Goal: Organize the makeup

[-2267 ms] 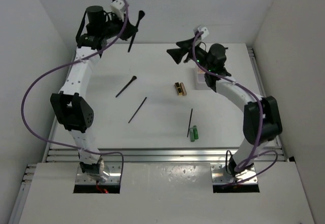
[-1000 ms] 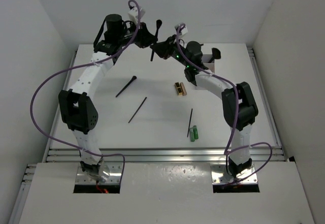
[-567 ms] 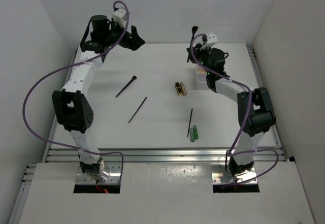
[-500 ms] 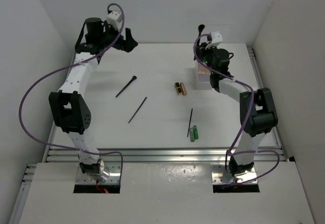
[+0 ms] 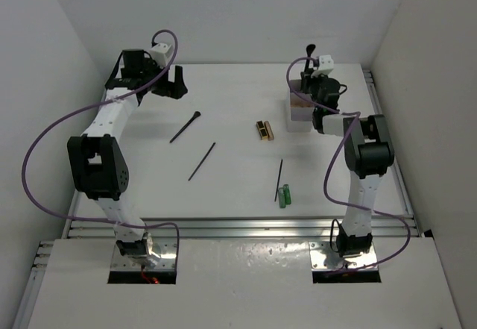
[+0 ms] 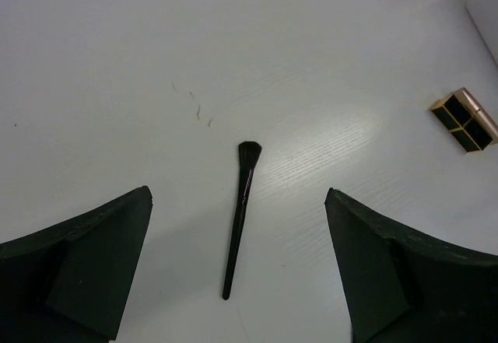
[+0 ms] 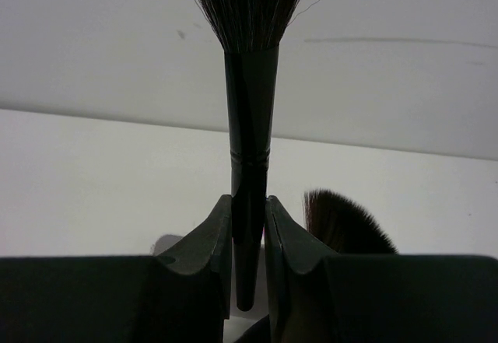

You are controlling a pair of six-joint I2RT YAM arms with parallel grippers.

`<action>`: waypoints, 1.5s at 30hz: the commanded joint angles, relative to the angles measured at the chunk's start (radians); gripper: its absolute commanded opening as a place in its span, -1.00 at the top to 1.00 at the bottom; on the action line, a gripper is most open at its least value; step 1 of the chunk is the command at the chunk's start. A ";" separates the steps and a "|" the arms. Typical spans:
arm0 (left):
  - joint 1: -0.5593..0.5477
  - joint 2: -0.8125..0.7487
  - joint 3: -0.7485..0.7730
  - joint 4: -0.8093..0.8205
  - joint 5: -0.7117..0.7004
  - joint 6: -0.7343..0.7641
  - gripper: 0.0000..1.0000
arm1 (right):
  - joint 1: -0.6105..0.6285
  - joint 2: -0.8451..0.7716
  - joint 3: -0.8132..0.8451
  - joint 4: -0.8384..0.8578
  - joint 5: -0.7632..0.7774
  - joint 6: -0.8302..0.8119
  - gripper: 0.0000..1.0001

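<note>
1. Most makeup lies loose mid-frame in the top view, we judge: loose brush, stick, second stick, black-and-gold case, green tubes. Upper right, the right gripper clenches the held brush over the white box. Upper left, the left gripper hangs released.
2. Left wrist: we see the loose brush centred, unobstructed.
3. Right wrist: fingers pinch the handle; another bristle head shows lower right.

Brush left of case; box right of case; tubes nearer (thin stick alongside)

White table amid plain white walls — aluminium rails along near edge
</note>
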State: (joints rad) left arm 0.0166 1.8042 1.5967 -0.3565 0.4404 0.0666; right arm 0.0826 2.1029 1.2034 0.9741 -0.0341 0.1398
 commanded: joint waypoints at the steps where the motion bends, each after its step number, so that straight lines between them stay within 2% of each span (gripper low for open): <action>1: 0.011 -0.046 -0.010 0.008 -0.014 0.007 -1.00 | 0.006 0.020 0.051 0.123 -0.009 0.010 1.00; 6: 0.011 -0.026 -0.032 0.008 -0.035 0.047 -1.00 | 0.017 0.017 -0.005 0.155 -0.004 0.024 0.95; 8: -0.010 -0.026 -0.067 0.008 -0.071 0.077 -1.00 | 0.023 0.005 -0.054 0.166 0.006 0.033 0.74; 9: -0.021 -0.016 -0.079 -0.001 -0.095 0.125 -1.00 | 0.026 -0.001 -0.068 0.178 0.010 0.040 0.57; 13: -0.108 0.033 -0.130 -0.019 -0.277 0.240 -0.97 | 0.028 -0.035 -0.116 0.184 0.031 0.029 0.22; 16: -0.130 0.087 -0.117 -0.019 -0.315 0.249 -0.94 | 0.031 -0.055 -0.130 0.193 0.055 0.020 0.01; 25: -0.195 0.248 -0.047 -0.038 -0.341 0.318 -0.87 | 0.040 -0.155 -0.151 0.115 0.056 -0.015 -0.19; 28: -0.195 0.297 -0.005 -0.048 -0.410 0.274 -0.75 | 0.051 -0.199 -0.177 0.103 0.042 -0.019 -0.22; 30: -0.195 0.328 0.040 -0.058 -0.437 0.222 -0.57 | 0.057 -0.236 -0.205 0.110 0.040 -0.043 -0.22; 35: -0.185 0.463 0.163 -0.188 -0.396 0.202 -0.25 | 0.074 -0.308 -0.271 0.130 0.039 -0.034 -0.20; 36: -0.185 0.480 0.186 -0.256 -0.396 0.211 -0.10 | 0.071 -0.337 -0.303 0.133 0.040 -0.034 -0.20; 38: -0.185 0.504 0.233 -0.315 -0.358 0.211 0.06 | 0.075 -0.357 -0.332 0.138 0.039 -0.045 -0.20; 39: -0.185 0.514 0.233 -0.358 -0.347 0.211 0.20 | 0.074 -0.386 -0.341 0.140 0.040 -0.046 -0.20; 43: -0.185 0.514 0.223 -0.429 -0.302 0.200 0.27 | 0.078 -0.414 -0.363 0.129 0.040 -0.088 -0.20; 45: -0.185 0.527 0.235 -0.482 -0.302 0.200 0.40 | 0.075 -0.420 -0.361 0.140 0.040 -0.091 -0.20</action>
State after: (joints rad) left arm -0.1707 2.2868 1.8339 -0.6567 0.1093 0.2768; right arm 0.1547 1.7248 0.8406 1.0611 0.0154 0.0792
